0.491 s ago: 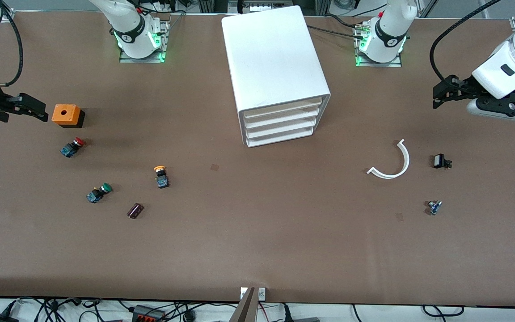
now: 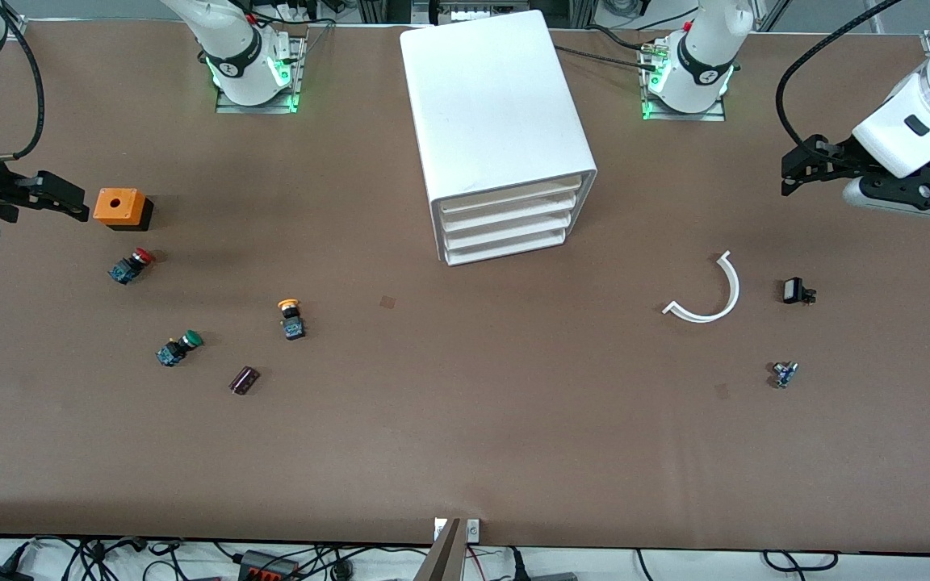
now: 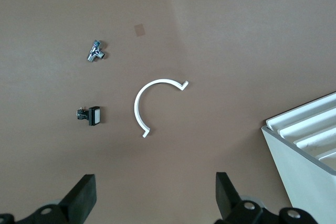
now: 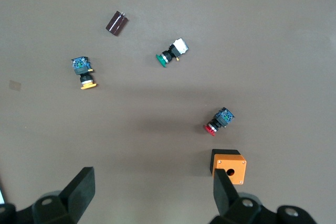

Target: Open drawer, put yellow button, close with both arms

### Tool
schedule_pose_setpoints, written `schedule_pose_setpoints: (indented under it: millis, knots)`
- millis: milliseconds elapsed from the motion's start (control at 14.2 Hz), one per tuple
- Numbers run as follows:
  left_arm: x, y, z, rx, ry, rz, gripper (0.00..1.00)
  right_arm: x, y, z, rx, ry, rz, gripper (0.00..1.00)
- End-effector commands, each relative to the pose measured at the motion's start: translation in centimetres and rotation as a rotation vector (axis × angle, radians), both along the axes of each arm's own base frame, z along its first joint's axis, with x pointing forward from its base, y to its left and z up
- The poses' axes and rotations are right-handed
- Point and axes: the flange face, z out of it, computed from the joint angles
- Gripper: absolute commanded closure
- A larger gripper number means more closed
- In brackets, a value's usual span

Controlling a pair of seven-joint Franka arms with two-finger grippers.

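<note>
The white cabinet (image 2: 497, 121) stands mid-table, and its top drawer (image 2: 509, 196) is shut like the three below it. The yellow button (image 2: 291, 317) lies on the table toward the right arm's end, nearer the front camera than the cabinet; it also shows in the right wrist view (image 4: 84, 73). My right gripper (image 2: 61, 196) hangs open and empty over the table's end beside an orange box, its fingertips showing in its wrist view (image 4: 152, 182). My left gripper (image 2: 792, 169) hangs open and empty over the other end, also seen in its wrist view (image 3: 155, 190). The cabinet's corner shows there (image 3: 310, 150).
An orange box (image 2: 119, 207), a red-capped button (image 2: 131, 265), a green-capped button (image 2: 178, 348) and a dark cylinder (image 2: 244, 380) lie around the yellow button. Toward the left arm's end lie a white curved piece (image 2: 732, 277), a small black part (image 2: 796, 290) and a small metal part (image 2: 784, 374).
Both grippers have shifted only very slightly. Nothing on the table has moved.
</note>
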Motion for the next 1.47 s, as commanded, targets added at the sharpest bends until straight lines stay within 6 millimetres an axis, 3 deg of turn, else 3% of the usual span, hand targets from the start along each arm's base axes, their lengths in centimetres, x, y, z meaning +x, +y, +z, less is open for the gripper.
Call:
schedule_pose_setpoints:
  millis: [0, 211, 421, 632, 772, 1053, 1193, 1404]
  knots:
    - [0.0, -0.5, 0.7, -0.015, 0.005, -0.003, 0.0, 0.2, 0.6, -0.2, 0.017, -0.009, 0.014, 0.0]
    - [0.0, -0.6, 0.0, -0.031, 0.038, -0.01, 0.0, 0.6, 2.2, -1.1, 0.02, 0.005, 0.034, 0.0]
    - [-0.8, -1.8, -0.7, -0.169, 0.135, -0.008, 0.0, 1.2, 2.6, -1.3, 0.026, -0.009, 0.041, 0.0]
    - [-2.0, -5.3, -2.0, -0.175, 0.242, -0.082, 0.0, 2.1, 3.0, -3.2, 0.026, 0.011, 0.049, 0.0]
    - [-2.9, -8.2, -3.7, -0.197, 0.345, -0.136, 0.0, 2.9, 4.9, -5.2, 0.027, 0.041, 0.079, 0.0]
    - [-3.0, -13.4, -11.5, -0.319, 0.656, -0.206, 0.0, 5.4, 8.6, -10.5, 0.039, 0.061, 0.136, 0.0]
    - [-1.3, -14.5, -14.1, -0.437, 0.658, -0.199, 0.0, 6.6, 9.1, -14.3, 0.071, 0.083, 0.132, 0.0]
    - [1.7, -16.1, -20.3, -0.688, 0.593, -0.288, 0.0, 8.0, 11.8, -20.0, 0.084, 0.097, 0.161, 0.0]
